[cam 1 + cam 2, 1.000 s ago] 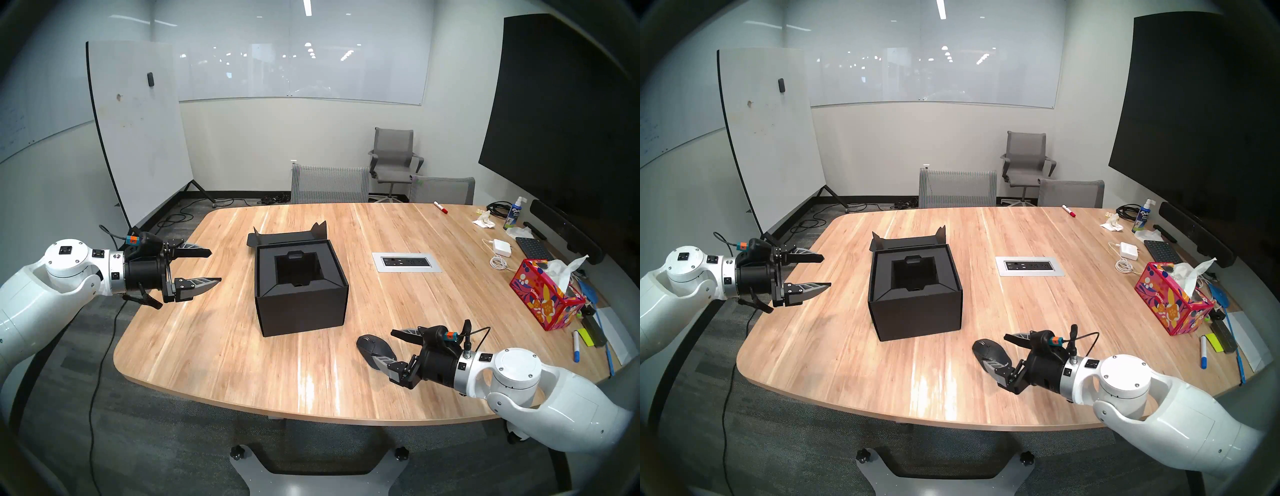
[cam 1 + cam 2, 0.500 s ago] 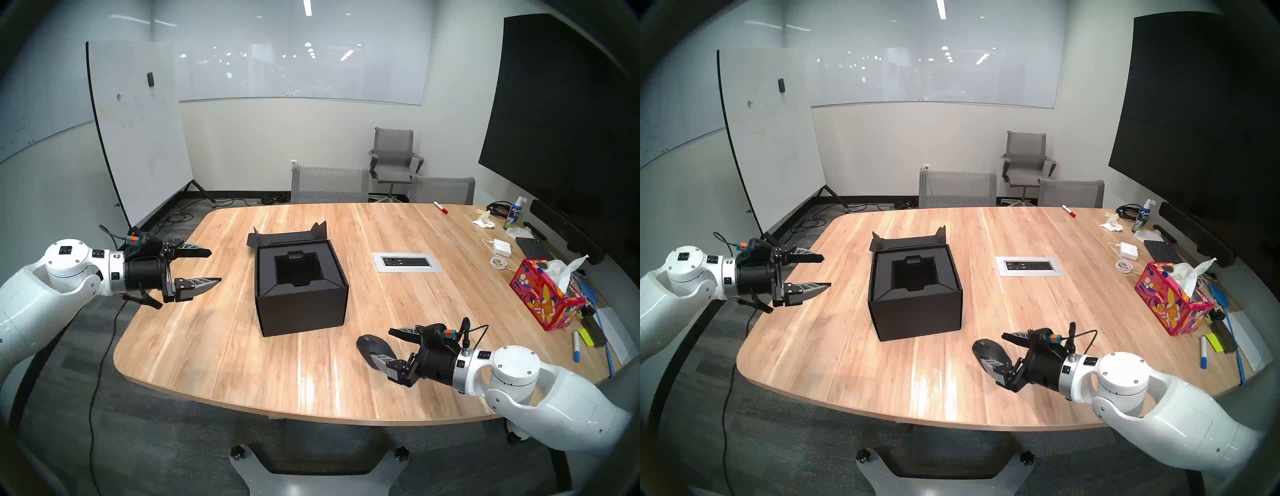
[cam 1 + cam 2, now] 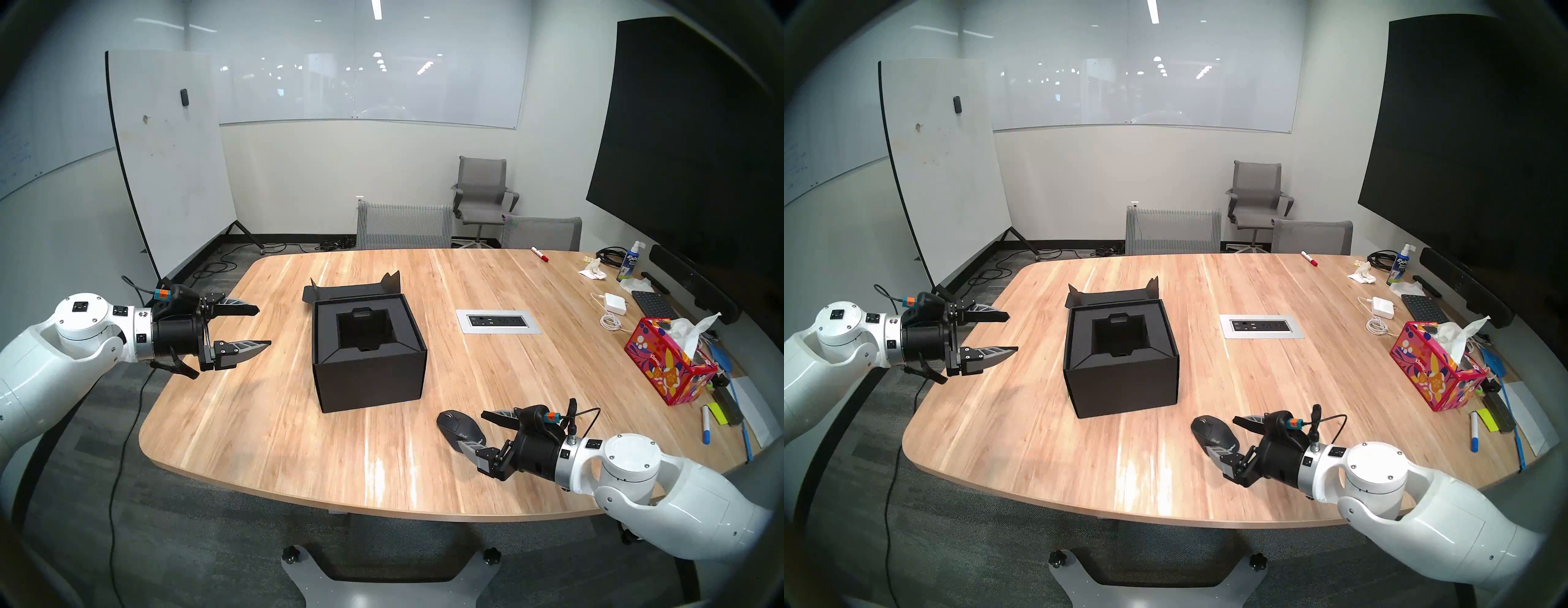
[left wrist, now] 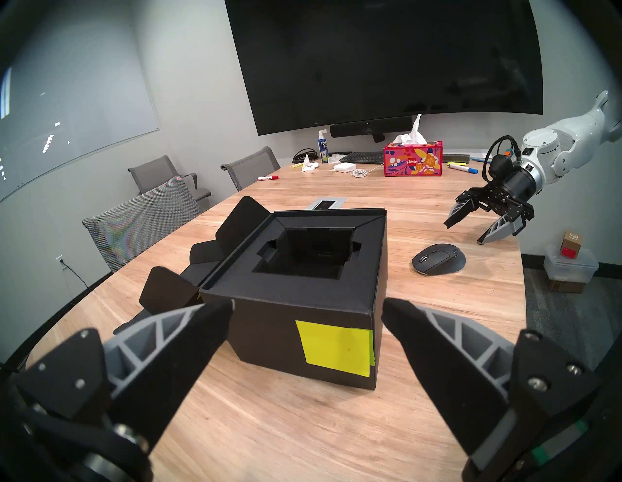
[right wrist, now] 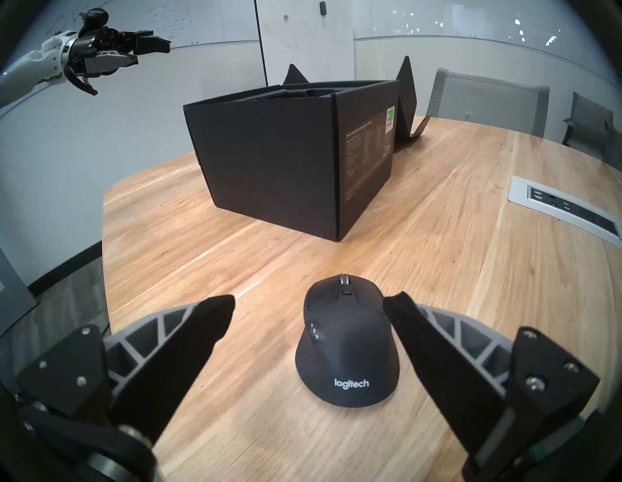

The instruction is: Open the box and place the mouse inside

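Note:
The black box (image 3: 368, 373) stands open mid-table, its flap lid (image 3: 352, 291) folded back and a square recess in its insert. A yellow sticky note (image 4: 336, 348) is on the side facing my left gripper (image 3: 264, 326), which hovers open, left of the box and clear of it. The black mouse (image 5: 348, 340) lies on the table near the front right. My right gripper (image 5: 308, 300) is open, low over the table, a finger on each side of the mouse. The mouse sits close to the right finger (image 5: 414, 323), with a gap to the left one. Nothing is held.
A grey outlet panel (image 3: 498, 321) is set into the table right of the box. Along the right edge are a red floral tissue box (image 3: 670, 369), a white adapter (image 3: 616, 303), a keyboard (image 3: 653, 305) and markers. Chairs (image 3: 403, 225) stand at the far edge.
My right gripper has shifted slightly back toward the near right and lower beside the mouse. The mouse, the box and the left arm have not moved.

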Controlling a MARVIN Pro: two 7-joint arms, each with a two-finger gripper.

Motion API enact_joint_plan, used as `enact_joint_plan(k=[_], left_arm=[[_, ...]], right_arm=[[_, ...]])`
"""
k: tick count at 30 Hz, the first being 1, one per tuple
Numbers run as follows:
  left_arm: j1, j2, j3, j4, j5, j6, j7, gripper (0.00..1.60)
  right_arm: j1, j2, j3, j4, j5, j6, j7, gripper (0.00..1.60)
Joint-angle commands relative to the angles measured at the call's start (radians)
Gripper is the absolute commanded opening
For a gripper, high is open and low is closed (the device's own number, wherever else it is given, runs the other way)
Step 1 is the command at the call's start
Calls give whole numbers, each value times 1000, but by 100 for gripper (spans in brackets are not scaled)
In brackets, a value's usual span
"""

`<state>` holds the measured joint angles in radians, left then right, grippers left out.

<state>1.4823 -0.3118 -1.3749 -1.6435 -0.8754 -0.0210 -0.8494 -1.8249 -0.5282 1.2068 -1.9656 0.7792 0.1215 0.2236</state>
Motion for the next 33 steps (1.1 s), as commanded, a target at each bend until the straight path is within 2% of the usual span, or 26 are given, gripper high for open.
enact_joint_plan(k=[1, 19, 33], left_arm=[[-10, 3, -12, -4, -6, -4, -2, 160], [-10, 3, -11, -4, -7, -4, -2, 160], [-11, 4, -10, -4, -8, -5, -1, 160]], right_arm=[[4, -7, 3, 7, 6, -5, 2, 160], [33, -25, -13, 79, 4, -9, 72, 160], [50, -30, -15, 100, -13, -11, 113, 160]])
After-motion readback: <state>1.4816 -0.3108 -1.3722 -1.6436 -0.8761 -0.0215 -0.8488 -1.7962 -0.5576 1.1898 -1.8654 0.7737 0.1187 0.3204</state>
